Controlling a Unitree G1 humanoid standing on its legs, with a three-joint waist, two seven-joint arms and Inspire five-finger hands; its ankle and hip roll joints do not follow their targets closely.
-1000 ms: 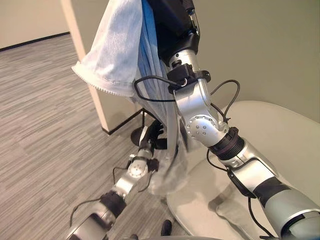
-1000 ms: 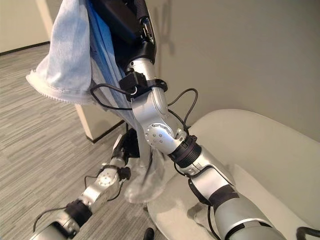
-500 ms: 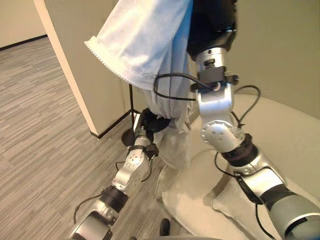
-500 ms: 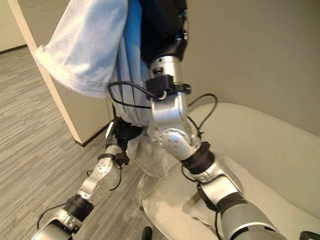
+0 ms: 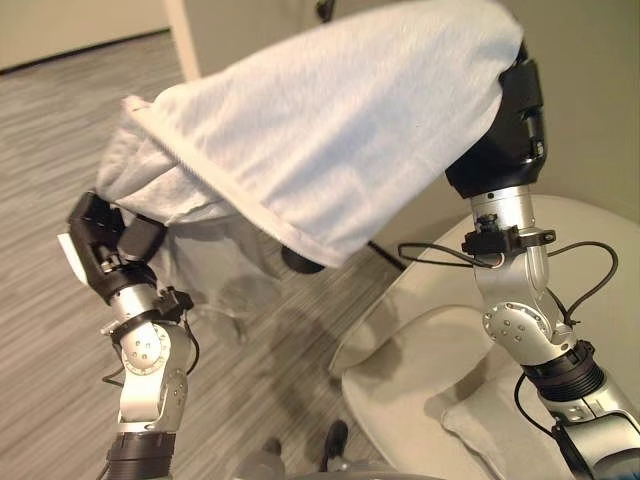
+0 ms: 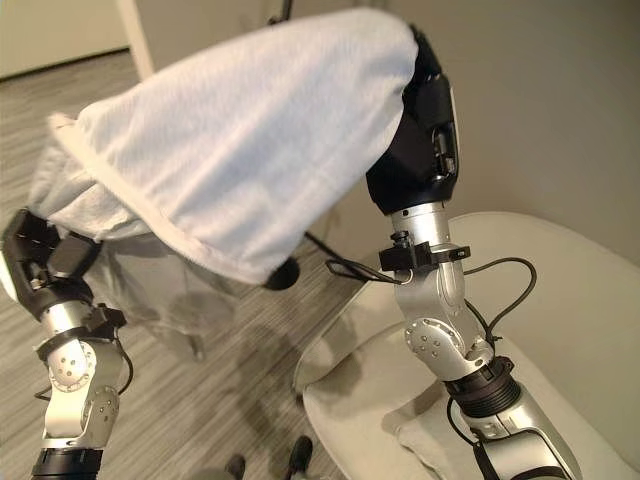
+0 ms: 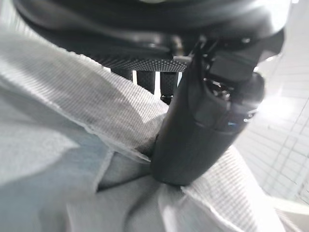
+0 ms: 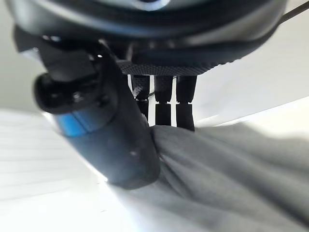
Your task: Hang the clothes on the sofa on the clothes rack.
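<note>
Left eye view shows the white garment (image 5: 330, 150) stretched between left hand (image 5: 105, 245) and right hand (image 5: 500, 130), both pinching it, mid-carry; next it needs draping over the rack.

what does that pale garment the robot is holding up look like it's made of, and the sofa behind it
The garment looks like a soft knit or terry cotton: a matte, finely textured pale surface with a stitched hem, draping in loose folds between the left hand and right hand. The sofa seems covered in smooth, matte beige fabric or faux leather; the look leaves that open.
</note>
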